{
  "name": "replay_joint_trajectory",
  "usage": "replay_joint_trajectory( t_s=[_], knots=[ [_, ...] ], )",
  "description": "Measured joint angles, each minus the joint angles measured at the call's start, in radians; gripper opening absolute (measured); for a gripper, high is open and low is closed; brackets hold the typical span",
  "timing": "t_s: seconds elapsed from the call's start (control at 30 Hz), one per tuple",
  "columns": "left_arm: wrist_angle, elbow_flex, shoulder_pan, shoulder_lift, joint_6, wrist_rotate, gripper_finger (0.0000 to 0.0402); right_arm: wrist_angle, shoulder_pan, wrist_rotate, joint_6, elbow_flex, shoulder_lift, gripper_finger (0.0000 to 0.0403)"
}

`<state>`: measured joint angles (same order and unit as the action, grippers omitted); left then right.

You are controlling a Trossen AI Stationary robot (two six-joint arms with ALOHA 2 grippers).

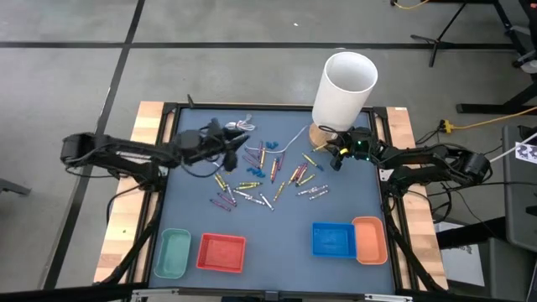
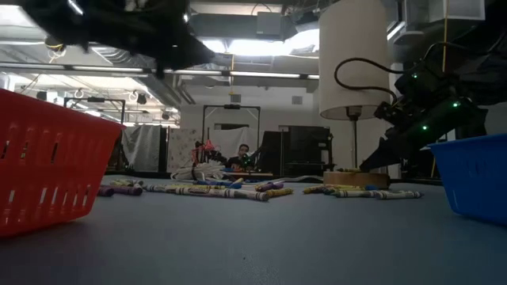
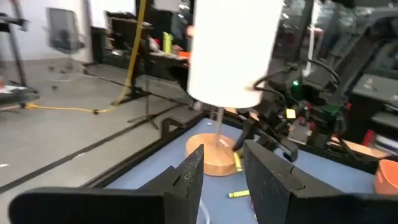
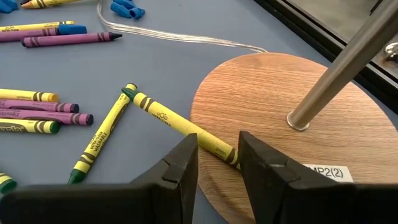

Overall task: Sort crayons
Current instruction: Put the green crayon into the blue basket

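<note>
The crayons (image 1: 264,176) lie scattered across the middle of the dark blue tabletop (image 1: 277,226) — yellow, purple, red and green sticks, with a few small blue bits (image 4: 126,8) among them. At the far right stands a lamp with a white shade (image 1: 345,88) on a round wooden base (image 4: 292,130), a thin clear cable (image 4: 180,38) trailing from it. The right gripper (image 4: 217,158) is low at the near edge of that base, its jaws parted and empty, straddling one yellow crayon (image 4: 180,124) whose end rests up on the wood; a second yellow crayon (image 4: 99,143) lies just beside it, tips nearly meeting. The left gripper (image 1: 239,141) hangs above the far left part of the scatter, jaws likewise apart with nothing between them. Along the near edge sit four bins — green (image 1: 173,254) and red (image 1: 222,253) to the left, blue (image 1: 333,239) and orange (image 1: 369,238) to the right.
</note>
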<state>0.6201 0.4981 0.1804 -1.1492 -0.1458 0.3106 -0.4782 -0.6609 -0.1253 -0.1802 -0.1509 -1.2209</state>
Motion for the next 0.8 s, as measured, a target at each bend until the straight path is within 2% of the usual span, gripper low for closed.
replay_joint_trajectory(
  t_s=[0.37, 0.8],
  knots=[
    [-0.002, 0.360, 0.058, -0.445, 0.001, -0.211, 0.0099, 0.000, 0.000, 0.000, 0.000, 0.000, 0.000, 0.0117],
    [-0.003, 0.694, 0.057, -0.840, 0.000, -0.227, 0.0099, 0.000, 0.000, 0.001, 0.000, 0.000, 0.000, 0.0117]
  ],
)
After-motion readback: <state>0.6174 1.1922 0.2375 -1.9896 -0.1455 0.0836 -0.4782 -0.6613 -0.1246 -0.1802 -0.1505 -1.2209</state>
